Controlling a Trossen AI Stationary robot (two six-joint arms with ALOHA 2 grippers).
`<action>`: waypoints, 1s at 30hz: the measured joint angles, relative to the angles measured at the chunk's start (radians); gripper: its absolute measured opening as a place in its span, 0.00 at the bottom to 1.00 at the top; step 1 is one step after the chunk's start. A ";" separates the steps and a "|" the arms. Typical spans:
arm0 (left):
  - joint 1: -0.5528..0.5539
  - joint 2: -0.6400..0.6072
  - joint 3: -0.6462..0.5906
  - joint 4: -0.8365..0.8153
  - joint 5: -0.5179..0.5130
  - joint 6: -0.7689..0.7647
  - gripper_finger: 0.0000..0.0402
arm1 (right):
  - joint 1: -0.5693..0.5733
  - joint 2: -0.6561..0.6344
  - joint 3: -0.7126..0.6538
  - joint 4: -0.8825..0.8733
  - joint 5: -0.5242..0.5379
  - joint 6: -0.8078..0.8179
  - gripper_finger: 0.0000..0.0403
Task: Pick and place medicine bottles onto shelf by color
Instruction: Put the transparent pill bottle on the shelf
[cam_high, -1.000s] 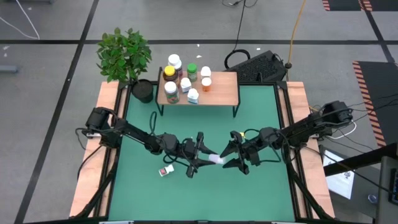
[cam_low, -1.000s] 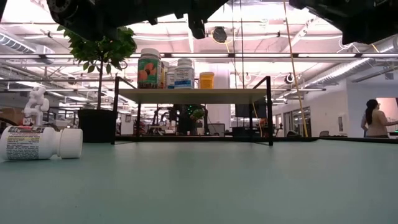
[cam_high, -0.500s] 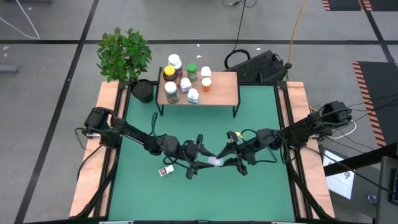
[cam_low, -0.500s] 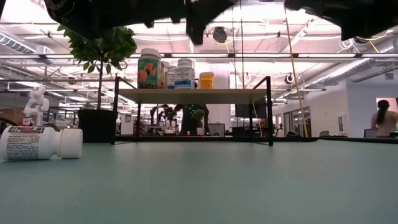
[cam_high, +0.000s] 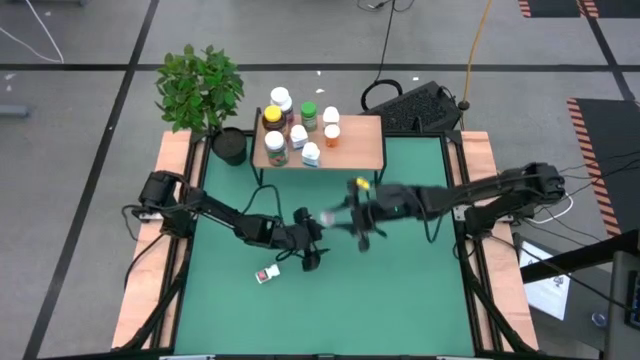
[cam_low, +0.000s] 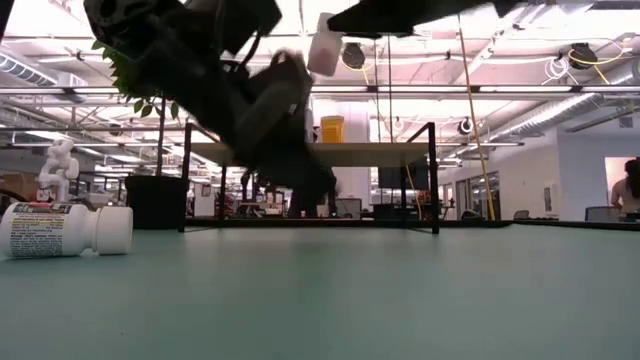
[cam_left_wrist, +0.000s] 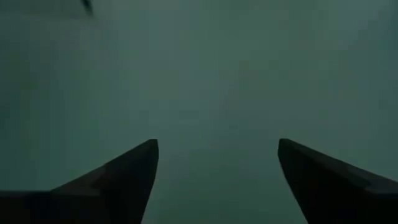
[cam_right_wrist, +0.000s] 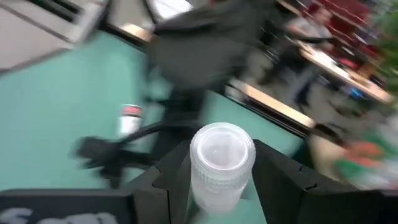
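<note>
**White-capped bottle in my right jaws, shelf lies beyond it**

My right gripper (cam_right_wrist: 217, 186) is clamped on a white-capped bottle (cam_right_wrist: 221, 163), lifted over mid-surface, cap end pointing up. The shelf (cam_high: 362, 148) sits at the surface's far edge, nearest this arm. My left gripper (cam_left_wrist: 217, 180) hangs near, jaws apart, empty. Another bottle (cam_high: 267, 275) lies nearer the left edge.

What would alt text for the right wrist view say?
The right end effector grips a white-capped bottle between its dark fingers, above the green table. Beyond it, blurred, are the other arm and a bottle lying on its side.
</note>
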 joint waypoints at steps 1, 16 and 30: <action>-0.001 0.001 0.000 -0.050 0.001 -0.034 0.83 | -0.022 -0.003 0.042 -0.060 0.029 0.002 0.36; -0.008 0.001 0.000 -0.231 -0.123 -0.237 0.84 | -0.439 0.112 0.358 -0.430 -0.150 0.201 0.36; -0.011 0.001 0.000 -0.235 -0.123 -0.236 0.84 | -0.527 0.219 0.356 -0.428 -0.191 0.229 0.36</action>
